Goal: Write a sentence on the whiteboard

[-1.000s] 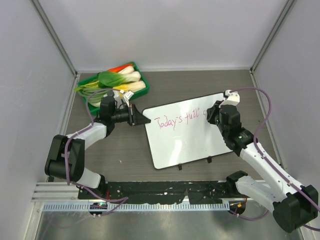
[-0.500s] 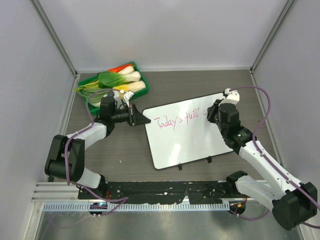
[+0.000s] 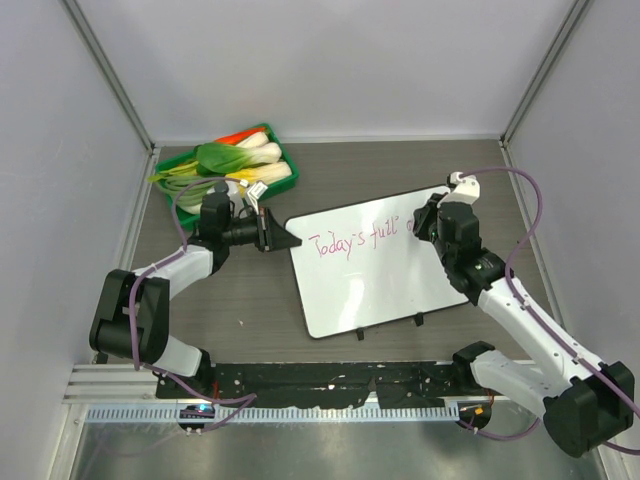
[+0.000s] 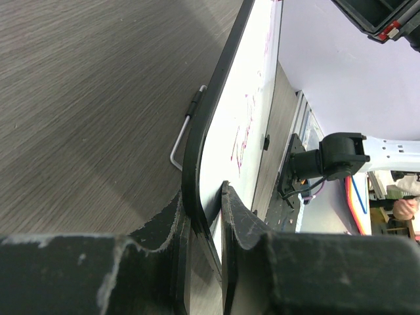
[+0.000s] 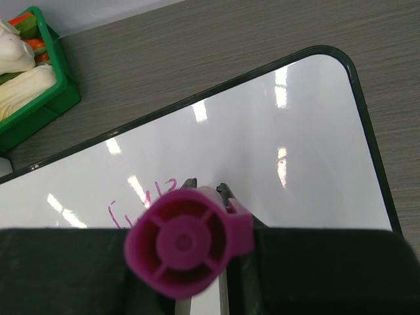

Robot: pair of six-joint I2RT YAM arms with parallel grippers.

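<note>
Top external view is showing the whiteboard (image 3: 385, 290) propped at a slant on the counter (image 3: 400, 170), the left pincer (image 3: 283, 240) clamping its left corner. The right pincer (image 3: 430, 228), clenching a magenta marker (image 5: 189, 244), is standing at the right end of the sentence (image 3: 355, 243), with blank board lying nearer.

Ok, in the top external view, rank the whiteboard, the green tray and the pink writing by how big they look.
1. whiteboard, clearly the largest.
2. green tray.
3. pink writing, the smallest: one thin line. Its right end is hidden, but what shows is shorter than the tray.
</note>
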